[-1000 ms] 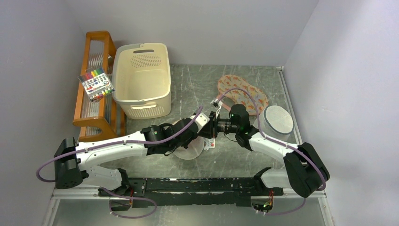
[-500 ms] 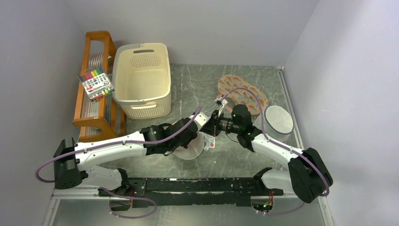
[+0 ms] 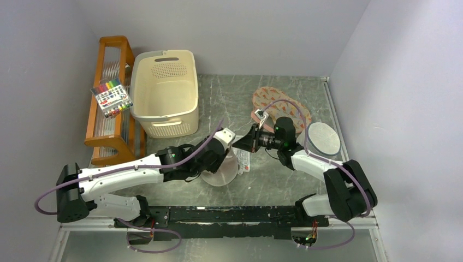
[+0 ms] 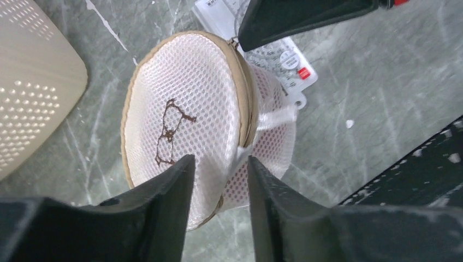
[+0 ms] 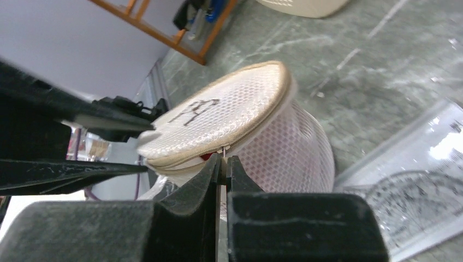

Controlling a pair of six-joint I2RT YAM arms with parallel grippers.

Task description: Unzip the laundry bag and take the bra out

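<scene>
The laundry bag (image 4: 180, 109), round cream-beige mesh with a dark squiggle on its flat face, sits tilted at mid-table (image 3: 223, 173). My left gripper (image 4: 219, 161) straddles its near rim, and mesh fills the gap between the fingers. It shows in the top view (image 3: 218, 157). My right gripper (image 5: 224, 158) is shut on the zip pull at the bag's rim, also in the top view (image 3: 240, 143). The bag (image 5: 229, 117) gapes slightly beside the pull, with something red (image 5: 207, 156) inside. The bra itself is hidden.
A clear plastic packet with printed labels (image 4: 275, 57) lies right of the bag. A whiter drum-shaped mesh bag (image 3: 322, 139) stands at the right, with a patterned flat piece (image 3: 281, 106) behind it. A cream basket (image 3: 165, 93), a wooden rack (image 3: 109, 131) and a marker pack (image 3: 112, 98) stand at the back left.
My right wrist has moved back and to the right, now shut at the bag's rim. My left gripper has opened partway at the bag.
</scene>
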